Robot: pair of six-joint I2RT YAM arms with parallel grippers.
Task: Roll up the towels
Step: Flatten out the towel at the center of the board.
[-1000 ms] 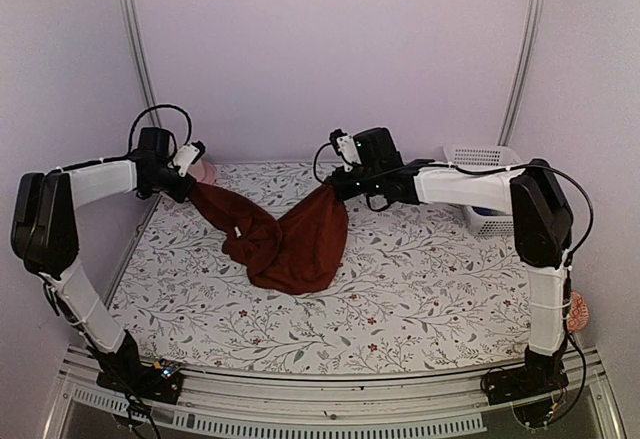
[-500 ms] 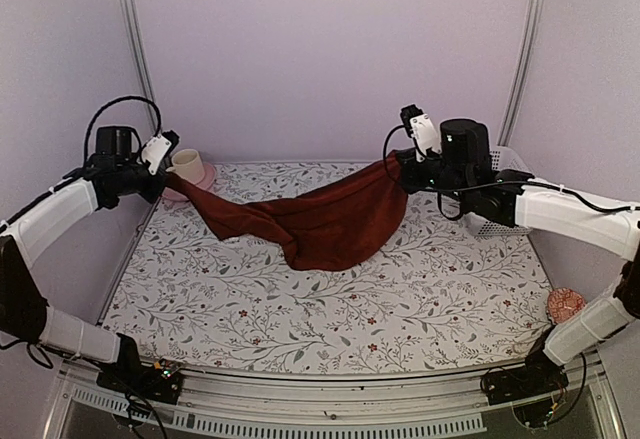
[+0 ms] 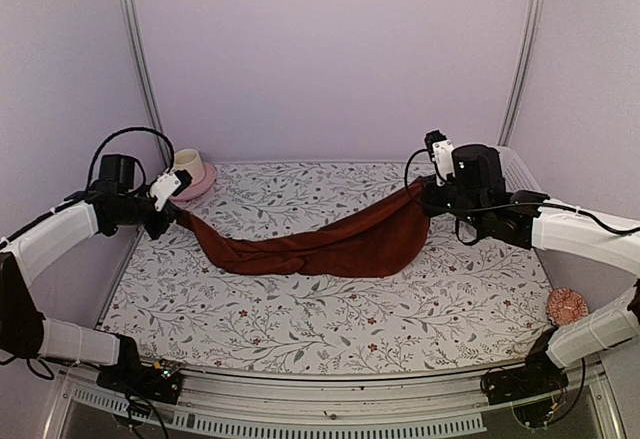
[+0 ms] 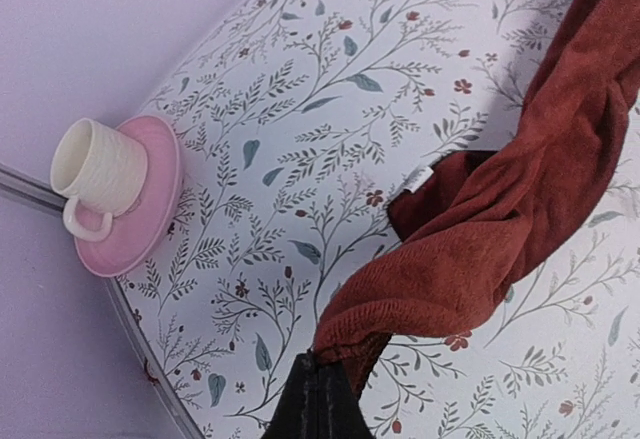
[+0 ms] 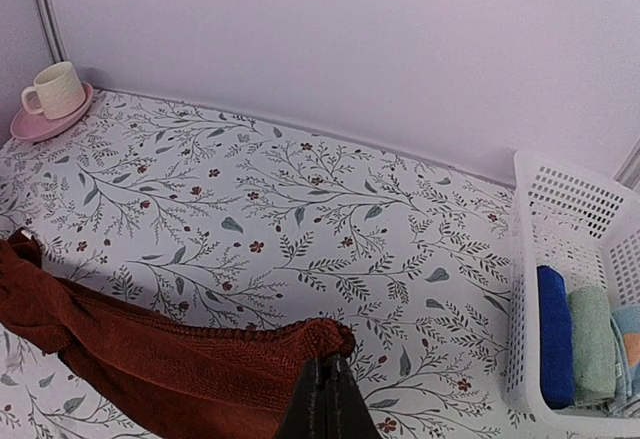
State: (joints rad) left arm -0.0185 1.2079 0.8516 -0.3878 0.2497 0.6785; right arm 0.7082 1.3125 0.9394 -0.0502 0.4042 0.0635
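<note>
Nearest us lay the bench (image 3: 300,329) in its floral covering. Over its middle the maroon towel (image 3: 330,244) hung as a sagging, twisted band between the arms, its lowest part apparently resting on the bench. The left end effector (image 3: 176,215) was clamped on one corner and the right end effector (image 3: 426,197) on the opposite one. We judged the cloth soft, limp and light, its nap unlikely to slip. It would slump wherever unsupported, so corners or a hemmed edge seemed the best holds. Farther back stood a cup (image 3: 186,162) on a pink saucer (image 3: 200,187), and at the right a white basket (image 5: 575,209) held rolled cloths (image 5: 556,334).
</note>
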